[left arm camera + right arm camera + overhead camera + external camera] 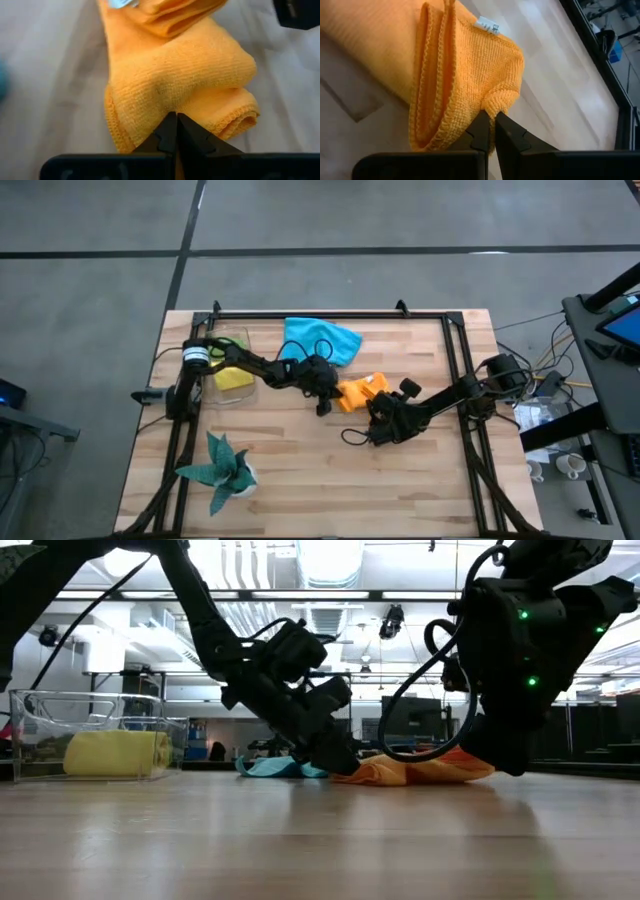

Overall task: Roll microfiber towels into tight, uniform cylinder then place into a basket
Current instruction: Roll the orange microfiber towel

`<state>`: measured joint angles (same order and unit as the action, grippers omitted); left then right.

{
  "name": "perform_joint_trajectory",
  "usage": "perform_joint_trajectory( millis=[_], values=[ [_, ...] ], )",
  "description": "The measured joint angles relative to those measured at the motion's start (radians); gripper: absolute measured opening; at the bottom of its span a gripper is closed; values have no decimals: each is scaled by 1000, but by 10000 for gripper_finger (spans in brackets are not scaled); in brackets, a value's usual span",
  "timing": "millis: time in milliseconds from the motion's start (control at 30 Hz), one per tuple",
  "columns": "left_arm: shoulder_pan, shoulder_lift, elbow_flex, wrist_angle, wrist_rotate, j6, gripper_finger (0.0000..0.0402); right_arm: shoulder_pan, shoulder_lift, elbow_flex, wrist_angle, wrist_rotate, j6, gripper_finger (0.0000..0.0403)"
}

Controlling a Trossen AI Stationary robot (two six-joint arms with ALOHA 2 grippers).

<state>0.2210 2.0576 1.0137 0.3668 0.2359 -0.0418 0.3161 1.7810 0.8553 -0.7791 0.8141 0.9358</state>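
An orange microfiber towel lies bunched and partly rolled on the wooden table's middle. My left gripper is shut on its left end, and my right gripper is shut on its right end. A blue towel lies crumpled flat on the table just beyond. The clear basket stands at the far left with a rolled yellow towel lying in it. In the low view the orange towel rests on the table between the two grippers. My left gripper pinches a bulging fold at the orange towel's left end between its two fingers, with several layers showing beside them. The fingers slant down from the table's left. The towel lies on the table. My right gripper pinches a small bulge of cloth at the towel's right end, next to its stacked hemmed edges. The fingers slant down from the table's right and near side. The towel rests on the table.
A dark teal spiky plant in a white pot stands at the near left. A black metal frame runs round the table's edges. Bare wood lies along the near side and the right.
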Motion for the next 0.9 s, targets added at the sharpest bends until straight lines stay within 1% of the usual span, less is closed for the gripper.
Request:
perform_joint_trajectory(
  millis=[133, 200, 233, 333, 433, 567, 633, 667, 733, 800, 900],
  values=[
    [23, -32, -16, -15, -41, -1, 0, 0, 2, -7, -19, 34, 79, 12],
    [23, -48, -25, -20, -42, -2, 0, -2, 2, -12, -43, 56, 123, 12],
    [23, -60, -34, -24, -35, -2, 0, -3, 2, -13, -51, 63, 139, 12],
    [15, -103, -67, -39, 28, 1, 0, -7, 2, -20, -48, 70, 168, 12],
    [12, -159, -102, -48, 53, 2, 0, -7, 6, -20, -27, 71, 126, 12],
    [13, -243, -149, -26, 60, 3, 0, -7, 8, -18, 34, 77, 60, 12],
    [13, -260, -172, -29, 61, 3, 0, -7, 8, -18, 61, 84, 43, 12],
    [10, -263, -179, -25, 65, 3, 0, -10, 8, -17, 66, 86, 59, 12],
    [6, -270, -199, -31, 82, 2, 0, -21, 8, -18, 66, 86, 143, 12],
    [-7, -256, -203, -11, 96, 8, 0, -32, 8, -20, 63, 89, 233, 12],
    [-32, -229, -214, -25, 127, 40, 0, -54, 7, -20, 64, 99, 345, 12]
  ],
)
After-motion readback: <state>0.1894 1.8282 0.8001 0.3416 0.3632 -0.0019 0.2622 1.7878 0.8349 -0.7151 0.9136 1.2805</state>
